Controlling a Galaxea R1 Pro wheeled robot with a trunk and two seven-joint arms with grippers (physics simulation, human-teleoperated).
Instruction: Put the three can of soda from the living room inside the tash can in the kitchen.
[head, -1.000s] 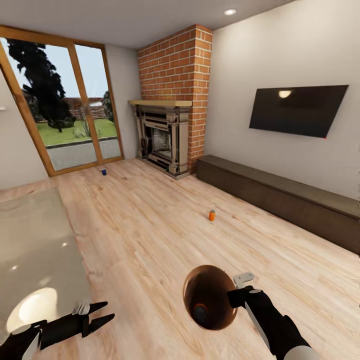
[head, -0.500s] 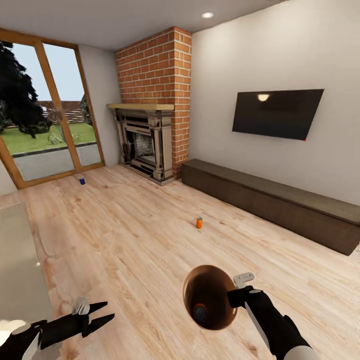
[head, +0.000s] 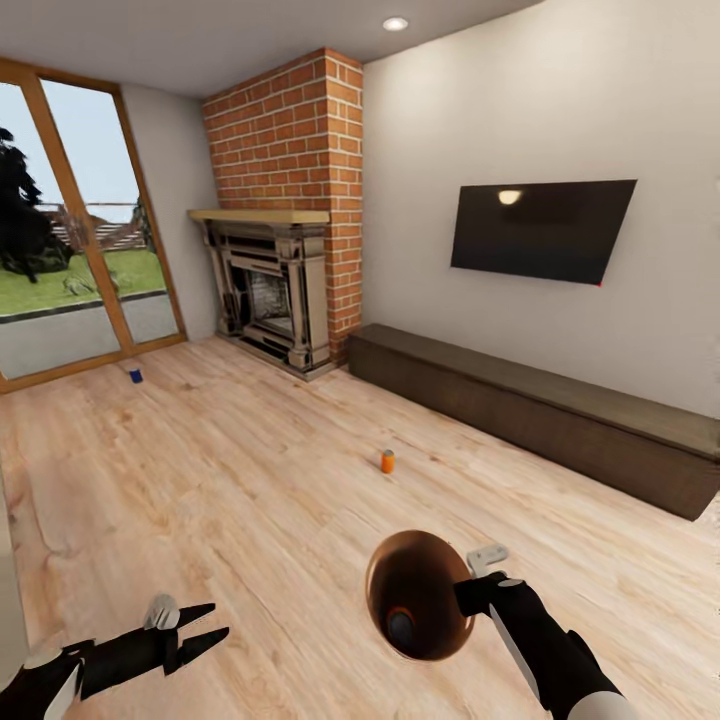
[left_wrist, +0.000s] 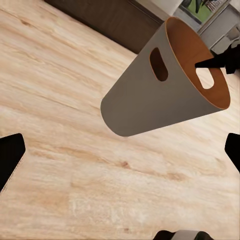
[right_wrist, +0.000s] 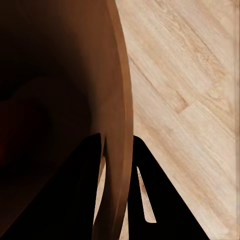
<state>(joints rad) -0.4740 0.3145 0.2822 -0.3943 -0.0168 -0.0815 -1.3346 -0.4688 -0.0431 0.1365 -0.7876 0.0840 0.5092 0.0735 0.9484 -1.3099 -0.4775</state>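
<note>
The tash can (head: 425, 580), grey outside and copper-brown inside, hangs tilted low in front of me with its mouth toward the camera. My right gripper (head: 466, 592) is shut on its rim, one finger inside and one outside (right_wrist: 118, 150). Something orange with a grey end (head: 401, 624), like a can of soda, lies deep in the bin. An orange can (head: 387, 461) stands on the plank floor ahead. A blue can (head: 135, 376) stands far left near the glass doors. My left gripper (head: 214, 622) is open and holds nothing, left of the bin (left_wrist: 150, 95).
This is the living room, with a brick fireplace (head: 275, 290) in the far corner. A wall TV (head: 540, 232) hangs above a long low dark cabinet (head: 540, 415) on the right. Tall glass doors (head: 70, 250) stand at the left. Open wood floor lies between me and the cans.
The camera has swung right, so the whole room slid left and the glossy table at the left has almost left the picture. Both arms and the bin keep their places in view.
</note>
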